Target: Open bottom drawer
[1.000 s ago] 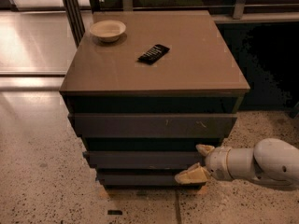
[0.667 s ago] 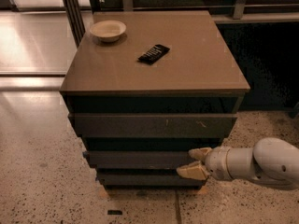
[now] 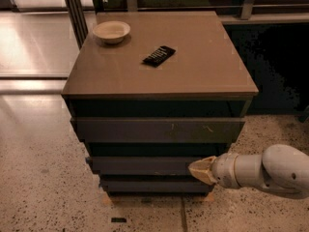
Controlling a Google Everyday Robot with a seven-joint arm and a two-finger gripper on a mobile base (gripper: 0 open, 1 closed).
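The bottom drawer is the lowest dark grey front of the cabinet, plain and closed, set back under the middle front. The top front is widest and has pale scratches. My gripper has a cream tip on a white arm that comes in from the right. It sits in front of the right end of the middle front, just above the bottom drawer's top edge.
The cabinet top holds a pale bowl at the back left and a black remote near the middle. Speckled floor lies around the cabinet. A dark unit stands at the right, and metal posts stand behind.
My gripper has barely moved at the right end of the lower fronts. The drawers have not moved.
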